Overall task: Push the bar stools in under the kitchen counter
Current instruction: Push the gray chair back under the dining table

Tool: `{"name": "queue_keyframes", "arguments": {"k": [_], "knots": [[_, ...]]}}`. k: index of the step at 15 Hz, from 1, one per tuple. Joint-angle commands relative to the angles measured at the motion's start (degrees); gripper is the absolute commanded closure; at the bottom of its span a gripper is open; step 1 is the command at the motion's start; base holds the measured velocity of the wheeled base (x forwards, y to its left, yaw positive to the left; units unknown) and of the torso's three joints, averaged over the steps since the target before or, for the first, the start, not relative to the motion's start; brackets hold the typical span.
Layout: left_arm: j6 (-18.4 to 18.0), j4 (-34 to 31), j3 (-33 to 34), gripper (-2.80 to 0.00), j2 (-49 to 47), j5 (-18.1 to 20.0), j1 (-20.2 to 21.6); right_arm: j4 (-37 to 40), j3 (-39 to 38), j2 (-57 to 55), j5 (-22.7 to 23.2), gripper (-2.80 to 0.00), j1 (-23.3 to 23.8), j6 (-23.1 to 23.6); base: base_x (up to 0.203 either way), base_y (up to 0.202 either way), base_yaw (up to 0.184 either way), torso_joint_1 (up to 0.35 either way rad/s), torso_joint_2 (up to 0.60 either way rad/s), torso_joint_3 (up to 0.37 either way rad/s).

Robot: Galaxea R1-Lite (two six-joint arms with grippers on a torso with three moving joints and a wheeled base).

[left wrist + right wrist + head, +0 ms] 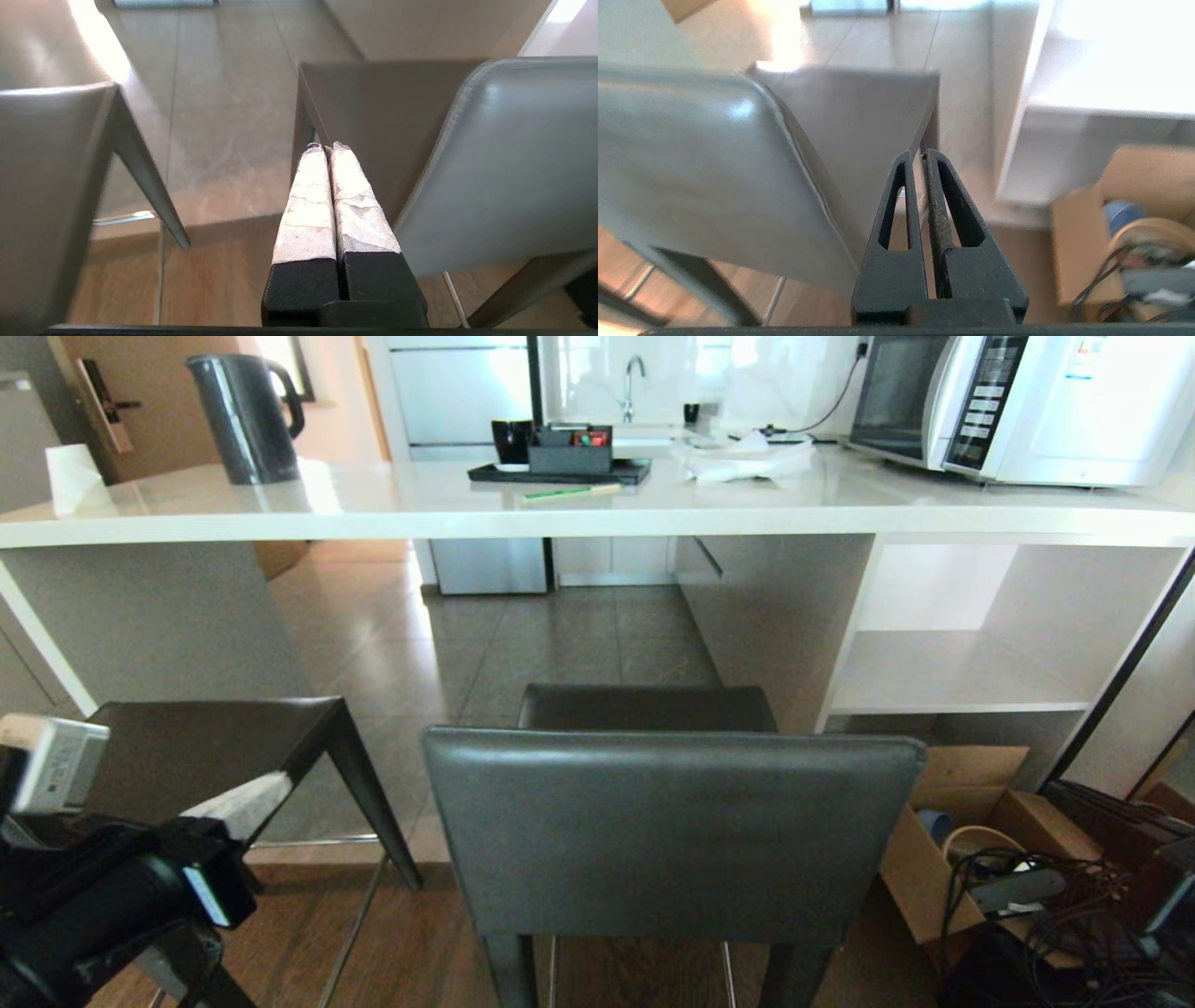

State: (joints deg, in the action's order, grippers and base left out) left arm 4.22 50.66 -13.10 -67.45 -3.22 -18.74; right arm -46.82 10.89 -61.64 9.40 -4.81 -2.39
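Note:
The nearer of the two bar stools [672,831] stands in front of me, its dark grey backrest towards me and its seat short of the kitchen counter [597,513]. The other stool [205,756] is to the left, with its seat also short of the counter. My left gripper [275,784] hangs in the gap between the two stools, its white-taped fingers [308,196] shut on nothing. In the left wrist view the gripper [327,147] points past the nearer stool's backrest [514,163]. My right gripper [916,154] is shut and empty, just off the right end of that backrest [700,177].
A white open shelf unit [943,672] stands under the counter on the right. Below it are a cardboard box [971,840] and tangled cables [1055,915]. On the counter are a kettle [245,418], a black tray [560,471] and a microwave [1018,401]. The floor is tiled under the counter.

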Motion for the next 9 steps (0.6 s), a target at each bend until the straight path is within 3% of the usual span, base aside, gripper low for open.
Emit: {"name": "queue_keyframes", "arguments": {"k": [1,6,9], "knots": [[0.1,2.4,-1.5,0.00,-9.9,-0.7,-1.7,-2.8,-0.2,-7.4,0.1,0.00,-0.7,-0.1,0.000,0.000,0.000,0.000,0.00,0.000],[0.3,4.6,-4.3,0.00,-17.5,-1.3,-4.1,-7.3,0.9,-13.5,-0.1,0.00,-8.3,0.2,0.000,0.000,0.000,0.000,0.00,0.000],[0.2,7.7,-5.1,0.00,-21.1,-1.2,-5.3,-9.6,3.8,-18.0,-1.8,0.00,-9.3,1.9,0.000,0.000,0.000,0.000,0.00,0.000]]}}
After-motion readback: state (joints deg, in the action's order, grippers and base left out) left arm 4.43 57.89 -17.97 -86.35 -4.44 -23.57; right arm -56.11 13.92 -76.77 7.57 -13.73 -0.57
